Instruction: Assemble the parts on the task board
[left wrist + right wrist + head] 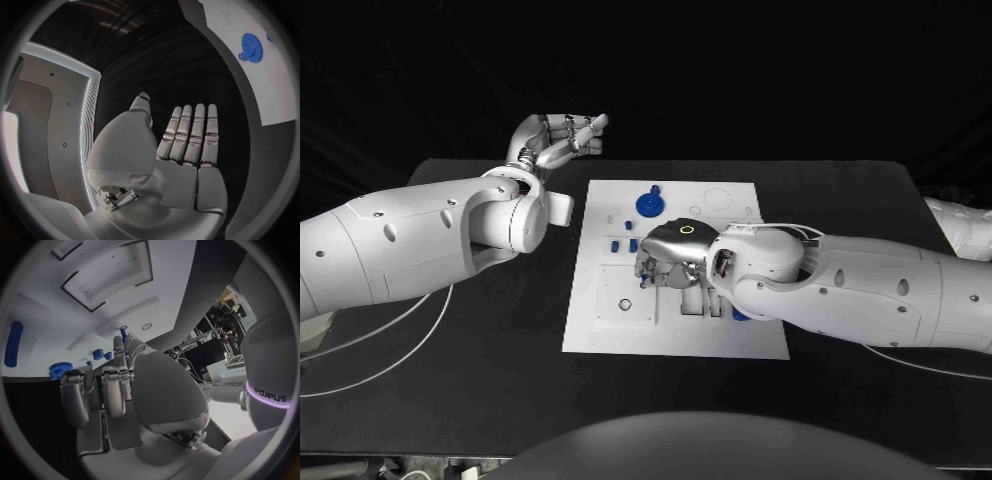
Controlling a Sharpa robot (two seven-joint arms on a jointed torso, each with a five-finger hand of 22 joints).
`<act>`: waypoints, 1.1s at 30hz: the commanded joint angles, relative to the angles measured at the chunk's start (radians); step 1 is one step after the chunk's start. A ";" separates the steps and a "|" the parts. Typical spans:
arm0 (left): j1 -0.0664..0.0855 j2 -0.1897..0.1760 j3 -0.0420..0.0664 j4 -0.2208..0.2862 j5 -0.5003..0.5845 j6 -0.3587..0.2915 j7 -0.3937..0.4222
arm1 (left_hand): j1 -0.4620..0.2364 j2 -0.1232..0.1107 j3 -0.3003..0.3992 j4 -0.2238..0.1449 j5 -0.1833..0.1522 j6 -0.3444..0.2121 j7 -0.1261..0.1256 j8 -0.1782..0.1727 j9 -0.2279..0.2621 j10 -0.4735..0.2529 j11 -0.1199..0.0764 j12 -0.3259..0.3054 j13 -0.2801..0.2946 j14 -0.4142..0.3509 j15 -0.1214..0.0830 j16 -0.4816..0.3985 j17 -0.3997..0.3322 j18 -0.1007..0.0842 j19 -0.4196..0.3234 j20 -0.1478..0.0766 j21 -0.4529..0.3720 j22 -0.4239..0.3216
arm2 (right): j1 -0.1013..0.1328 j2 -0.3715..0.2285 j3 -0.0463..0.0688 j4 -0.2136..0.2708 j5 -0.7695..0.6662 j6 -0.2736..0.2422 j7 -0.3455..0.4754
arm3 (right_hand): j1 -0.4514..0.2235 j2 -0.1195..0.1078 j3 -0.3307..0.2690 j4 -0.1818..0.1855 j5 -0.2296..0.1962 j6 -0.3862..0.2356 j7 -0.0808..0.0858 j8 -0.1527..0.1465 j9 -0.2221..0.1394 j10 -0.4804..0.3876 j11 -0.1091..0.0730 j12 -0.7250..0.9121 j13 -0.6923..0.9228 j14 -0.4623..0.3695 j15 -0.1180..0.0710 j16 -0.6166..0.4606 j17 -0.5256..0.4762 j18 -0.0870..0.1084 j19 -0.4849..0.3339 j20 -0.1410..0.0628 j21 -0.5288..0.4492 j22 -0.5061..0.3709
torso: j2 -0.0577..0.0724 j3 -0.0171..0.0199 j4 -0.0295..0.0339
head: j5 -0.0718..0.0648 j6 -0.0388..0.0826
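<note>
The white task board (678, 330) lies flat in the middle of the black surface (473, 370). A blue gear (651, 204) stands near the board's far edge, and a few small blue pegs (615, 245) sit along its left side, just beside the right hand (672, 262).

The right hand is held low over the middle of the board, palm down. In the right wrist view its fingers (115, 390) curl downward toward the board's recessed slots; they most likely pinch a small blue peg. That view also shows a long blue bar (14, 343) lying on the board, well apart from the hand, and the blue gear (58, 370) near the fingertips. Another blue piece (740, 314) peeks out from under the right forearm.

The left hand (560, 138) is raised off the board's far left corner, over the bare surface. In the left wrist view its fingers (194, 132) are straight and held side by side, with the thumb apart, holding nothing. The blue gear (252, 47) shows on the board well away from them.
</note>
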 commanded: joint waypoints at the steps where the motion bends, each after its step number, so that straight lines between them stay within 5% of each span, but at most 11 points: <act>1: 0.001 0.003 0.001 0.001 0.001 0.017 0.007 | 0.001 0.012 0.007 0.001 -0.004 -0.006 -0.002 0.005 0.002 -0.006 0.002 0.006 0.000 -0.008 0.002 0.006 -0.001 0.011 0.007 0.001 -0.001 -0.001 | -0.001 0.000 0.000 0.001 0.003 0.008 0.006 | -0.007 0.002 0.007 -0.001 0.004 -0.005 -0.003 0.003 0.001 -0.005 0.002 -0.004 -0.001 0.106 0.006 0.004 0.263 -0.007 0.105 0.010 0.004 0.264 | 0.000 0.0000 0.0003 | -0.001 0.000; 33: 0.001 0.006 0.001 -0.005 0.001 0.018 0.006 | 0.002 0.014 0.006 0.001 -0.003 -0.007 -0.001 0.005 0.002 -0.007 0.002 0.008 0.000 -0.010 0.002 0.008 -0.005 0.011 0.008 0.001 -0.001 -0.005 | -0.003 0.005 -0.001 -0.009 0.019 0.037 -0.001 | -0.011 0.002 0.008 0.001 0.003 -0.006 -0.002 0.001 0.001 -0.006 0.003 -0.004 -0.001 0.106 0.008 0.004 0.263 -0.007 0.105 0.012 0.004 0.264 | 0.000 0.0000 0.0012 | -0.008 0.000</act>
